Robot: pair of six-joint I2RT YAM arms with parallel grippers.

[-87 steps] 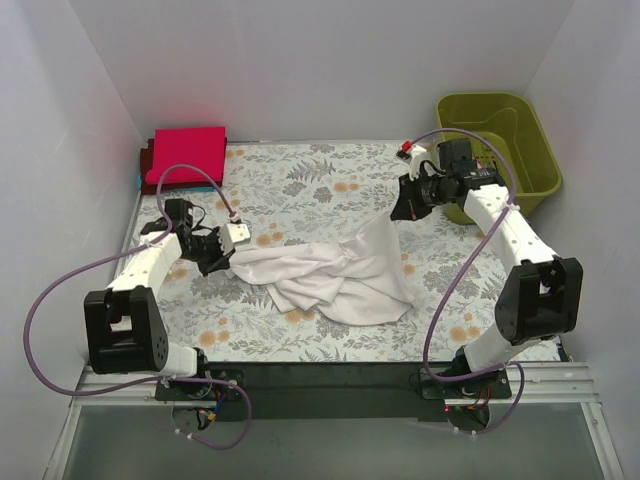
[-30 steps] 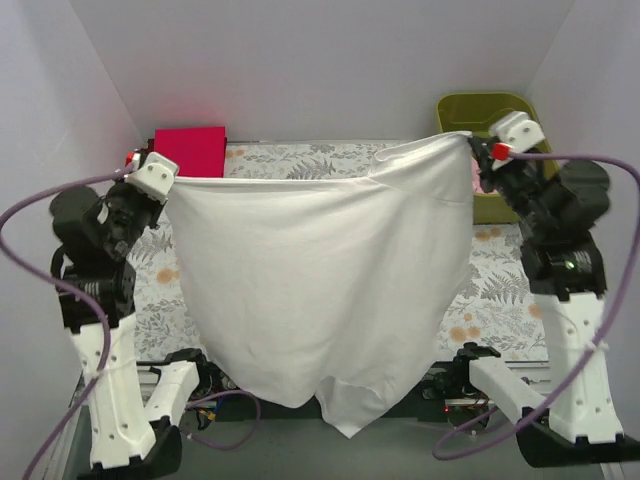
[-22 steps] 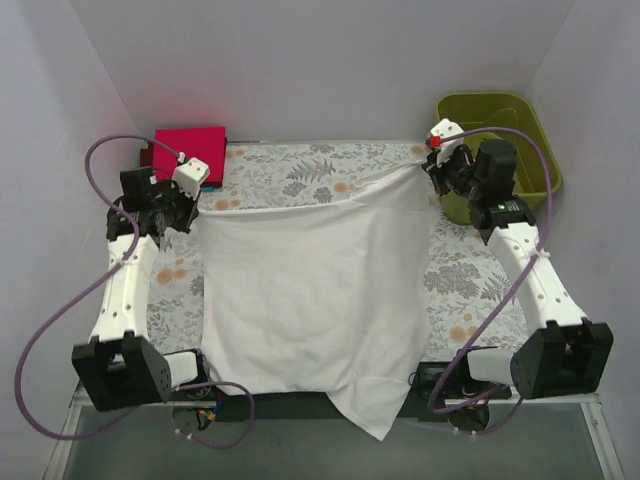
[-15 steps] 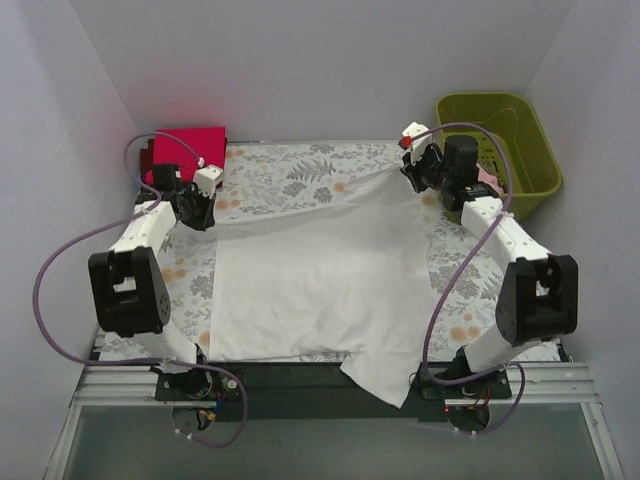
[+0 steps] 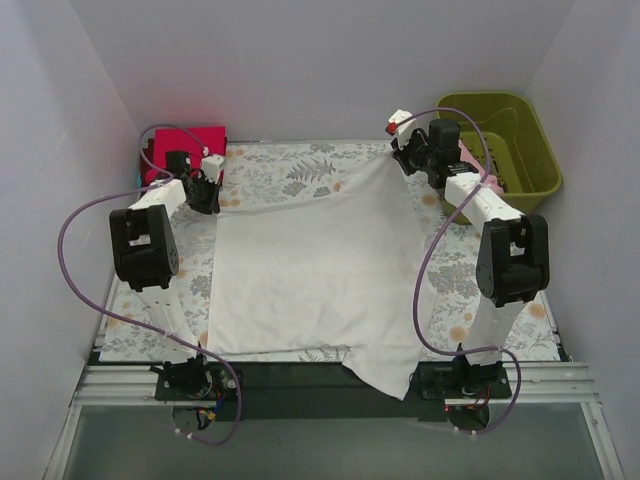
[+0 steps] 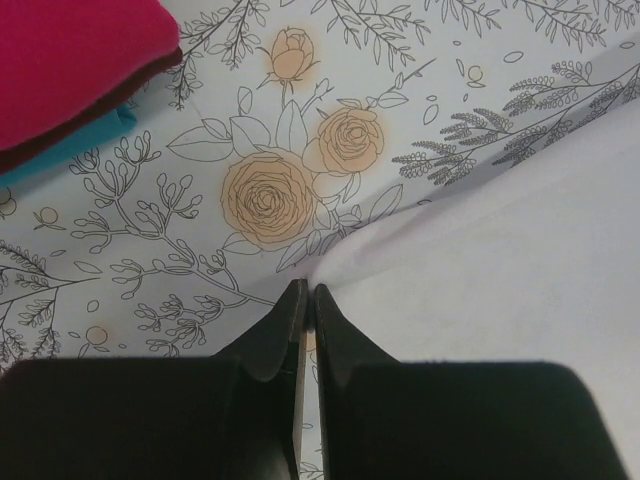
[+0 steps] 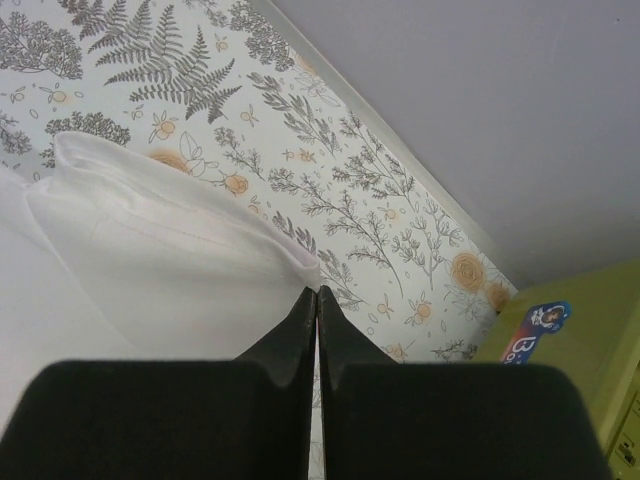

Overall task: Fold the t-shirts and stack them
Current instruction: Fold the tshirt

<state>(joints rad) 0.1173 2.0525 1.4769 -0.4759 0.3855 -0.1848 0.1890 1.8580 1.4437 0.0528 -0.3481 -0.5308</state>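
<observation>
The white t-shirt (image 5: 320,265) lies spread flat on the flowered table, and one near corner hangs over the front edge. My left gripper (image 5: 213,197) is shut on its far left corner, with the fingertips (image 6: 307,292) pinching the shirt (image 6: 500,260) low on the table. My right gripper (image 5: 400,157) is shut on its far right corner, also seen in the right wrist view (image 7: 317,292), where the shirt (image 7: 150,240) shows too. The folded crimson red t-shirt (image 5: 186,152) (image 6: 70,50) lies at the far left, by my left gripper. A pale pink cloth (image 5: 488,184) shows at the basket.
The olive-green basket (image 5: 520,125) stands at the far right beside my right arm; its wall shows in the right wrist view (image 7: 600,340). A teal edge (image 6: 70,150) lies under the red shirt. White walls close in the table on three sides.
Both arms held the white shirt up, stretched between them. They have since lowered it and moved toward the far side, so it now lies flat on the table.
</observation>
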